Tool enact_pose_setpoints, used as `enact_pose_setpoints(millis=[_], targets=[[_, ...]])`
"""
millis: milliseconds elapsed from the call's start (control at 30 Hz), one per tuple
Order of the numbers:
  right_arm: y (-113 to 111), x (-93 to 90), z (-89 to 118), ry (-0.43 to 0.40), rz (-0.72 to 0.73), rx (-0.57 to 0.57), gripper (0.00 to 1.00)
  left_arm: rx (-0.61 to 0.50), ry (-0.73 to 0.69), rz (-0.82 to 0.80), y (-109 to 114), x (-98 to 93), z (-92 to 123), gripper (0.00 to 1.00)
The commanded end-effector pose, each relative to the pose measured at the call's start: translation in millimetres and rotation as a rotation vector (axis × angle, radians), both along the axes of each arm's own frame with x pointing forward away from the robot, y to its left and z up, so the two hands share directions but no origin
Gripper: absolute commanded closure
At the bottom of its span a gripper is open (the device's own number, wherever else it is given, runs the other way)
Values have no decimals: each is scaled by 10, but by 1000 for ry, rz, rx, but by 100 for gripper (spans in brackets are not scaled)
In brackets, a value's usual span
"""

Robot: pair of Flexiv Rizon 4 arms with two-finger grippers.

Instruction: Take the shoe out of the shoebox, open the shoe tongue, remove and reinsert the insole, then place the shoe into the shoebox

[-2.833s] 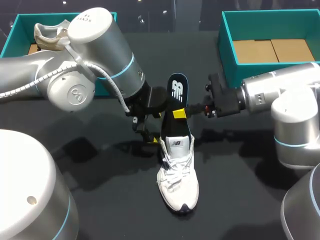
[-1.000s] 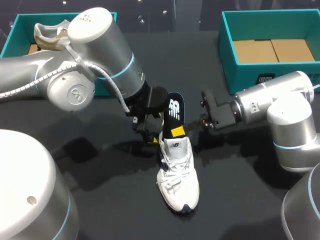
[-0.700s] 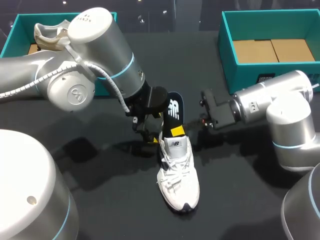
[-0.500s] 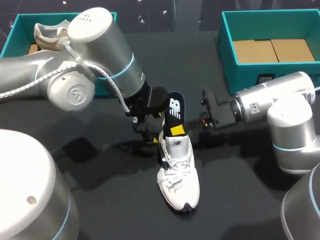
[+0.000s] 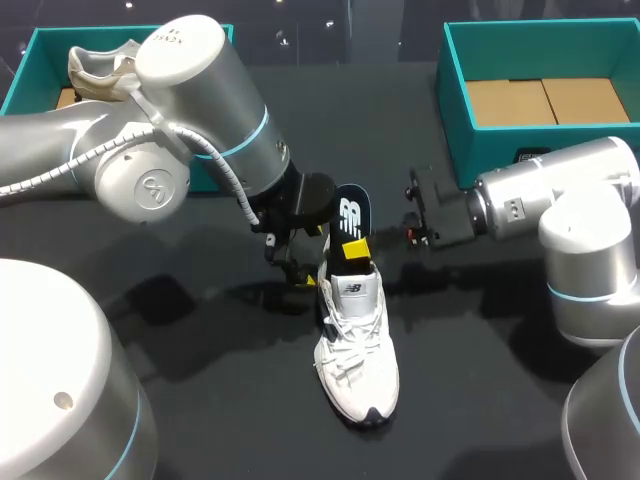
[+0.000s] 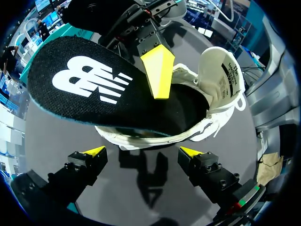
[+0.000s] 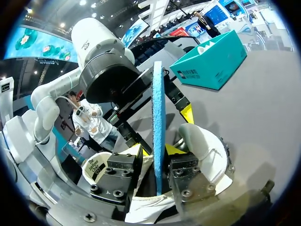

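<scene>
A white shoe (image 5: 356, 345) lies mid-table, toe towards the front edge. Its black insole (image 5: 350, 213) with a white logo leans out of the heel opening, its front end inside the shoe. My right gripper (image 5: 353, 247) straddles the insole edge-on (image 7: 157, 122); its fingers (image 7: 186, 165) stand slightly apart from the insole on both sides, so it is open. My left gripper (image 6: 142, 151) is wide open just left of the shoe's heel (image 6: 150, 136), touching nothing. The tongue (image 6: 222, 70) stands pulled up.
A teal shoebox (image 5: 455, 95) with cardboard in its bottom stands at the back right. Another teal box (image 5: 25, 65) at the back left holds a second shoe (image 5: 100, 65). My left arm's large elbow (image 5: 160, 140) hangs over the left half of the table.
The insole has sunk lower into the shoe. My right gripper's fingers have parted from the insole and that arm has drawn back slightly to the right. The left arm has not moved.
</scene>
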State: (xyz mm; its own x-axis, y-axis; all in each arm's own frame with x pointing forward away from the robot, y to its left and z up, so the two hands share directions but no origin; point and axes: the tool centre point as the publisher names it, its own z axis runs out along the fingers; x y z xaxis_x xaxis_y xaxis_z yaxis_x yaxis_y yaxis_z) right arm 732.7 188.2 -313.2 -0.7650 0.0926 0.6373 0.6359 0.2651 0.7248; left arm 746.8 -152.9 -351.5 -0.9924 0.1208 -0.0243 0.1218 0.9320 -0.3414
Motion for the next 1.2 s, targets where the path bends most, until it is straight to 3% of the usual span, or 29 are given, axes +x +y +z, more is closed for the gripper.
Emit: enact_pose_setpoints(millis=[33, 200, 233, 267, 600, 1200], targets=[[21, 58, 5, 1, 3, -4, 76, 1, -1, 0, -8, 1, -9, 0], [23, 119, 11, 5, 11, -2, 81, 1, -1, 0, -8, 1, -9, 0], [23, 128, 10, 7, 14, -3, 87, 1, -1, 0, -8, 1, -9, 0], [23, 136, 7, 10, 19, -4, 100, 1, -1, 0, -8, 1, -9, 0], [49, 94, -115, 73, 59, -5, 100, 1, -1, 0, -8, 1, -9, 0], [105, -237, -345, 223, 69, -29, 100, 1, -1, 0, -8, 1, -9, 0]])
